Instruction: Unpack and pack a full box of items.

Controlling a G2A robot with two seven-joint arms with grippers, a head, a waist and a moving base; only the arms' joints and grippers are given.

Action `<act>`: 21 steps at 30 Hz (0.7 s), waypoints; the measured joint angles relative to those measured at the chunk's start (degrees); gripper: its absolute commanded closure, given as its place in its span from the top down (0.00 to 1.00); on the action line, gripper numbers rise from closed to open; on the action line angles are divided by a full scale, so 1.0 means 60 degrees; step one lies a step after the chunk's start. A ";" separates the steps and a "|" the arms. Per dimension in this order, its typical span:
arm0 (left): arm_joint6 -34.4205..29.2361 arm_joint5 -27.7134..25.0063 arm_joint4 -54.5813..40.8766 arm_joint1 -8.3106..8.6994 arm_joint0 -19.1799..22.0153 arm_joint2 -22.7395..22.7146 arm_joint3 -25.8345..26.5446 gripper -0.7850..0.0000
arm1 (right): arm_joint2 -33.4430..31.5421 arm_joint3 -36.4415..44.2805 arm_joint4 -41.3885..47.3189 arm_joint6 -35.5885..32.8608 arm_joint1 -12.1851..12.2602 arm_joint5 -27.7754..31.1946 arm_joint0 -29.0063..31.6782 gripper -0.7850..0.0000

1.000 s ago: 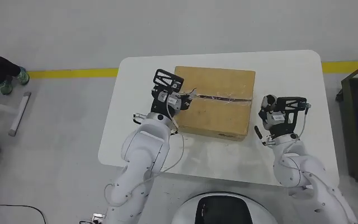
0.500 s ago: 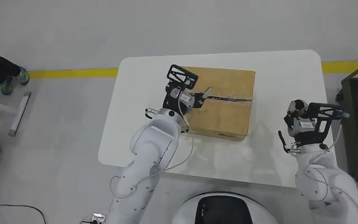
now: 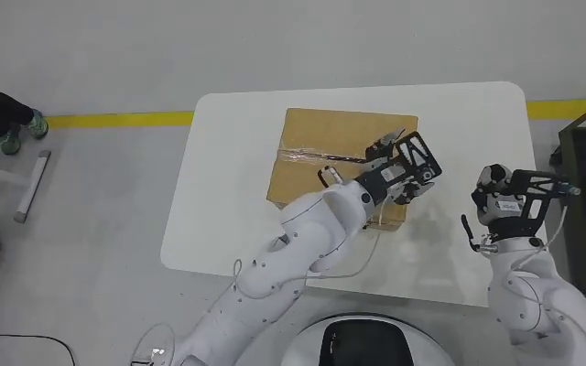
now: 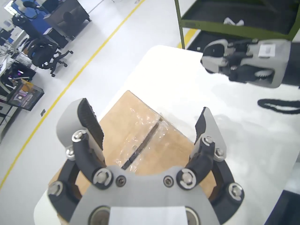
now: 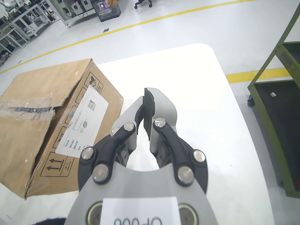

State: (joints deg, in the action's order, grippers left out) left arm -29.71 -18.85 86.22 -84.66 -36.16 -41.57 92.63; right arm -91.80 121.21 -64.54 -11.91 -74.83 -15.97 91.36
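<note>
Cardboard box [image 3: 320, 178] on white table [image 3: 220, 201], near far edge, flaps on top. Long axis runs side to side across table; taped seam [image 3: 307, 154] follows it, slightly skewed. Left gripper [image 4: 144, 106] above box's right end, fingers spread wide, empty. Right gripper [image 5: 145, 99] over table right of box, apart from it, fingers pinched together, empty.
</note>
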 measured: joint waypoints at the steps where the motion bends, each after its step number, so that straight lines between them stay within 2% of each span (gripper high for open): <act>1: -0.0102 -0.0102 0.0092 -0.0030 0.0092 0.0101 -0.0153 1.00 | -0.0037 0.0015 0.0009 0.0007 -0.0001 0.0008 0.0036 0.00; 7: -0.0649 -0.0523 0.0542 -0.0111 0.0307 0.0235 -0.0445 1.00 | -0.0216 0.0079 0.0059 0.0043 -0.0017 -0.0041 0.0245 0.00; 17: -0.1127 -0.0593 0.0886 -0.0108 0.0138 -0.0226 0.0091 1.00 | -0.0189 0.0070 -0.0032 0.0030 -0.0048 -0.0018 0.0312 0.00; 21: -0.1435 -0.1011 0.1443 -0.0069 0.0054 -0.0204 0.0116 1.00 | -0.0151 0.0025 -0.0082 0.0032 -0.0061 -0.0018 0.0311 0.00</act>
State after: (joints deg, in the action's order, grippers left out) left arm -38.32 -24.92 94.88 -85.07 -35.84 -42.79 93.32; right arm -92.70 121.36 -65.03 -11.72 -75.20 -16.08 93.23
